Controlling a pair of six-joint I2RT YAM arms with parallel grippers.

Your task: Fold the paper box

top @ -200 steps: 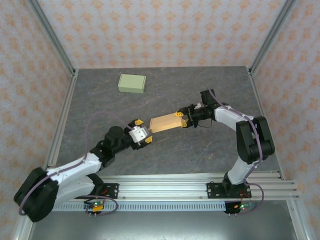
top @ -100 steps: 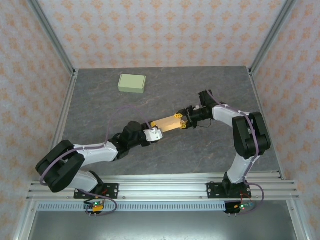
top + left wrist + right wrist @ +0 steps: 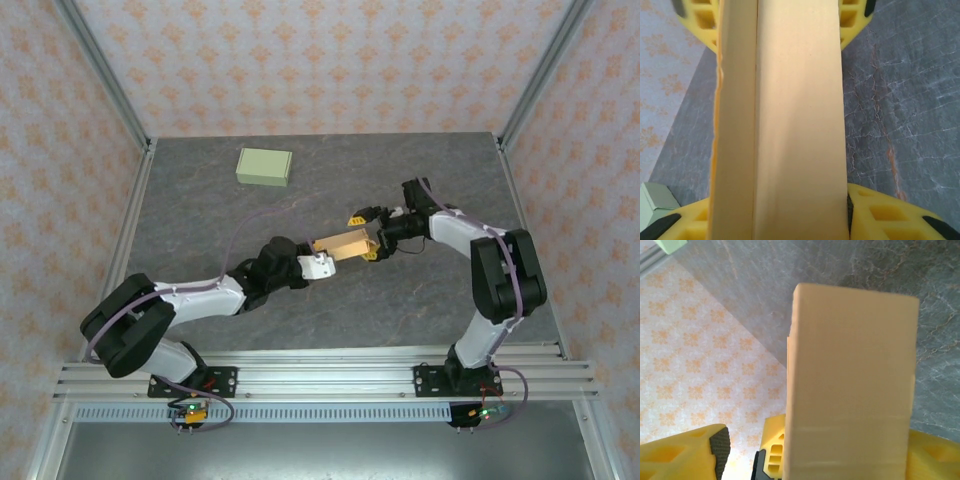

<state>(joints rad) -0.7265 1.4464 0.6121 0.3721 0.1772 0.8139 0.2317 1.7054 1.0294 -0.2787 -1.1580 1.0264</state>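
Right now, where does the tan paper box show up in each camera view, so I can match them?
Top external: the paper box lies near the picture's centre, tilted.
Left wrist: it runs down the middle, top edge to bottom edge.
Right wrist: it is right of centre, rising from the bottom edge.
Shared landmark: the green box, upper left from above, bottom-left corner at the left wrist, top-left corner at the right wrist.

Nothing to read here: the box [image 3: 343, 244] shows plain tan card on every face in sight, up close in both wrist views as well. The green box [image 3: 264, 166] at the back of the tabletop [image 3: 200, 210] looks blank from above, and the wall [image 3: 300, 60] carries just a repeating orange flower pattern, no letters, numbers or signs.
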